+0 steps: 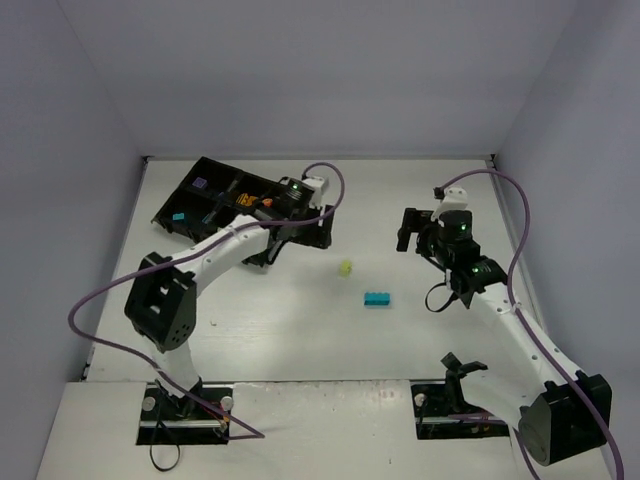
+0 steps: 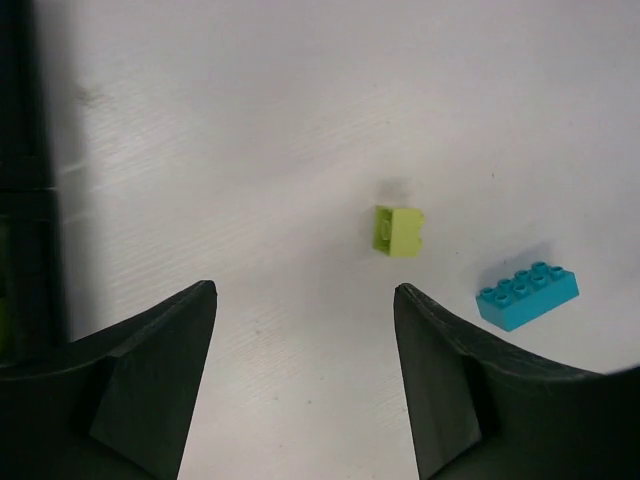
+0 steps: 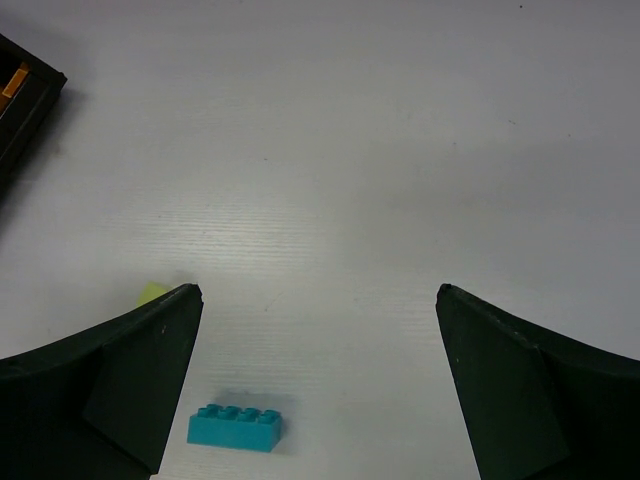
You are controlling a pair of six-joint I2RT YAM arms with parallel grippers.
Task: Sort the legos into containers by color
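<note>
The black tray point(image 1: 225, 178) lies at the back left. Its compartments hold a purple brick point(image 1: 200, 184), a teal brick point(image 1: 179, 215) and orange bricks point(image 1: 246, 201). On the table lie a yellow-green brick point(image 1: 346, 268) and a long teal brick point(image 1: 377, 299). My left gripper point(image 1: 312, 228) is open and empty at the tray's right end; its wrist view shows the yellow-green brick point(image 2: 398, 231) and the teal brick point(image 2: 527, 293) ahead of the left gripper point(image 2: 305, 300). My right gripper point(image 1: 405, 230) is open and empty, above and right of both bricks. In its wrist view, with the gripper point(image 3: 318, 292) open, the teal brick point(image 3: 234, 427) lies near the left finger.
The tray's edge shows at the left of the left wrist view point(image 2: 25, 200) and at the top left of the right wrist view point(image 3: 25, 100), with an orange brick point(image 3: 14, 80) in it. Grey walls close the table at the back and sides.
</note>
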